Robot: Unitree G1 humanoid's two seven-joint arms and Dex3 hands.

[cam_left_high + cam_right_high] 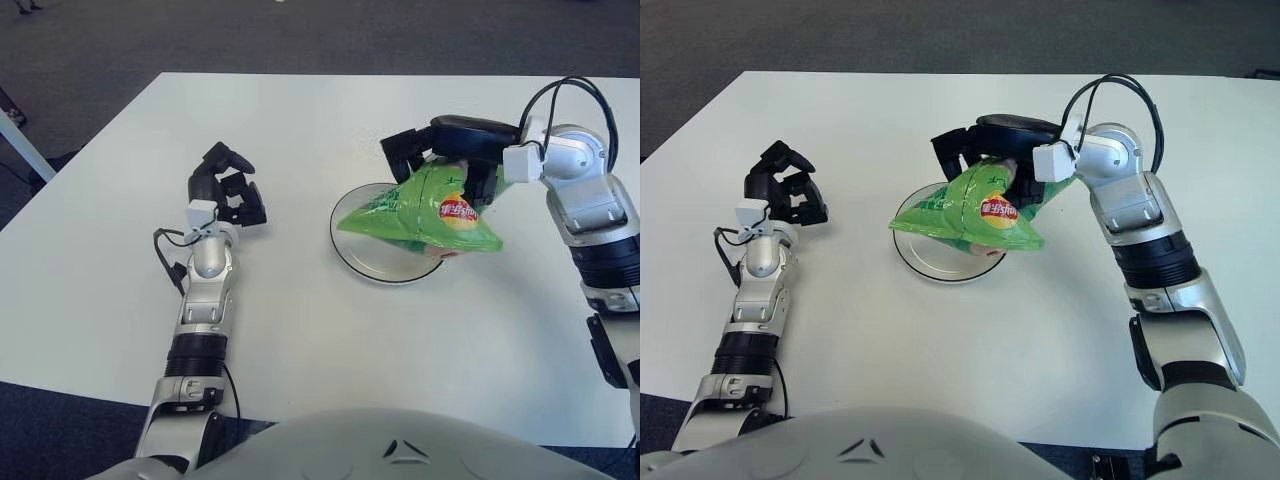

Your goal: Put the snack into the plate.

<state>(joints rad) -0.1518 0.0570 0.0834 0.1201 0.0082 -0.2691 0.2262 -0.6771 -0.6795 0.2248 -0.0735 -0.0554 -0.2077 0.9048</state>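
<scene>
Your right hand [440,150] fingers clamp the green chip bag [425,212] over the plate [345,245], ready to release; left hand [228,190] fingers curl emptily.

Right arm reaching in from the right edge, elbow bent, forearm angled toward the middle of the table, black cable looping over the wrist. Right hand [985,150] turned palm down, dark fingers [950,150] curled and clamped on the top of a green snack bag [965,215]. Left arm stretched forward from the lower left, forearm nearly straight, wrist raised. Left hand [228,190] well apart from the right one, black fingers curled inward, holding nothing.
</scene>
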